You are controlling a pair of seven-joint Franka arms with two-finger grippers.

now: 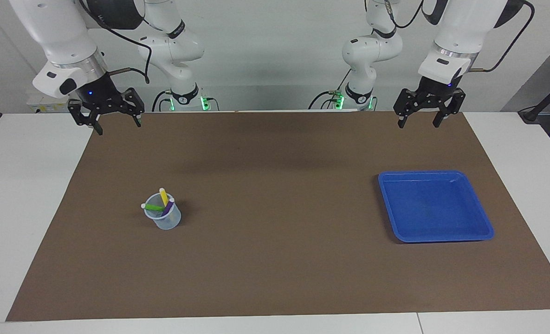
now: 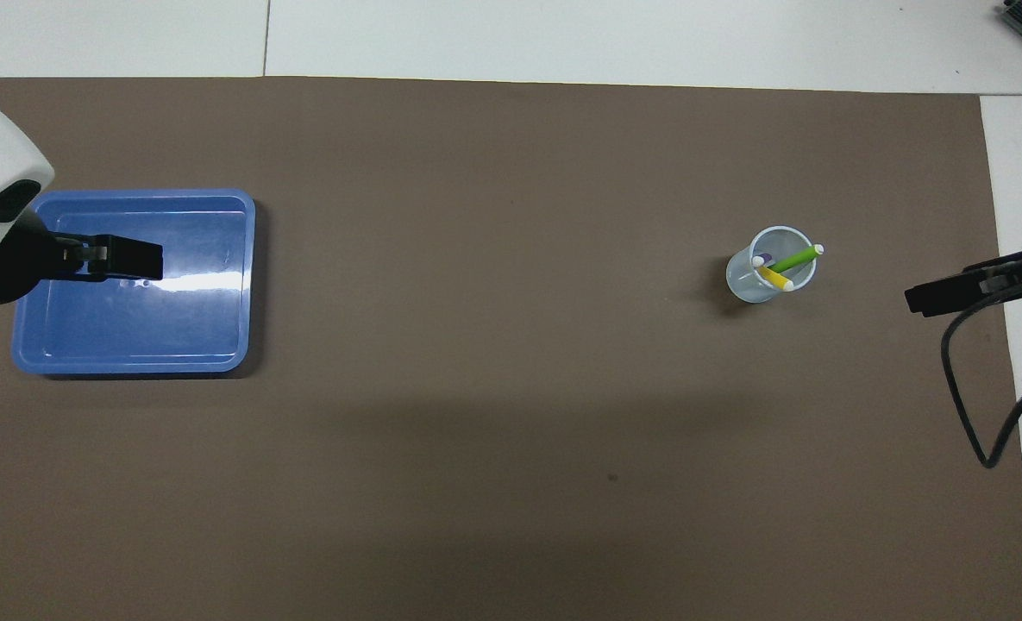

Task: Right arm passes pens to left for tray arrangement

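A translucent cup (image 1: pixel 165 219) stands on a brown mat (image 1: pixel 275 260) covering the white table (image 1: pixel 24 195).

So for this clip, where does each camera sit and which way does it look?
Facing view: high across the table, looking at both robots; the arms show in part, open left gripper and open right gripper raised near the robots' edge.
Overhead view: above the robots' end, looking steeply down; only gripper ends show at the sides.
Shared: the shallow bright blue plastic tray and the translucent pale-blue cup of three marker pens, mirrored.
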